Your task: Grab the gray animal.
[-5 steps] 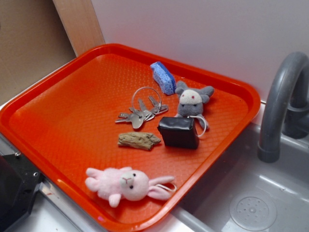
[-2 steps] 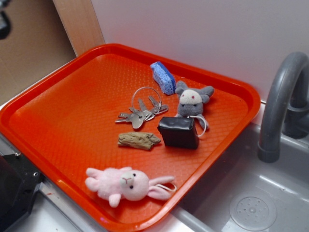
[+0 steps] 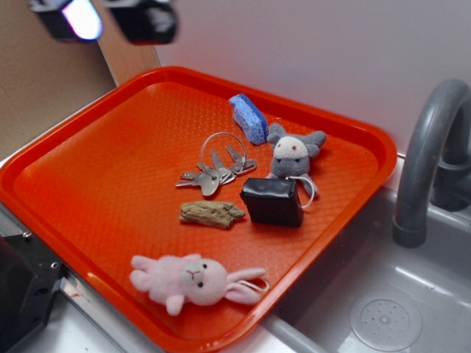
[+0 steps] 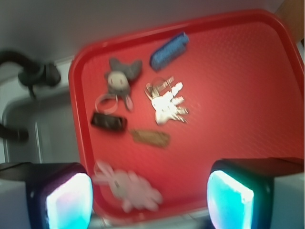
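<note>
**Gripper high and spread above the tray's far corner**

Gripper (image 3: 107, 18) hangs at the top left of the exterior view, blurred, above the far left corner of the orange tray (image 3: 96, 169), with its two fingers set wide apart and nothing between them. In the wrist view both fingertips (image 4: 66, 195) glow pale blue at the bottom edge, one at each side, with part of the tray visible in the gap between them.

The gray animal (image 3: 293, 154) lies toward the tray's far right side, well apart from the gripper. Its white face with red eyes points up, its ears splay to either side, and a white string loop trails by its lower end. A small black box (image 3: 273, 201) sits just in front of it, touching or nearly so. A blue sponge (image 3: 249, 116) lies just beside its left ear. A bunch of keys (image 3: 215, 169) on a ring rests nearby, and a brown piece of wood (image 3: 212, 214) sits beside the box. A pink plush bunny (image 3: 195, 280) lies near the tray's front edge. A gray faucet (image 3: 430, 154) rises over a sink (image 3: 383, 309) on the right.
</note>
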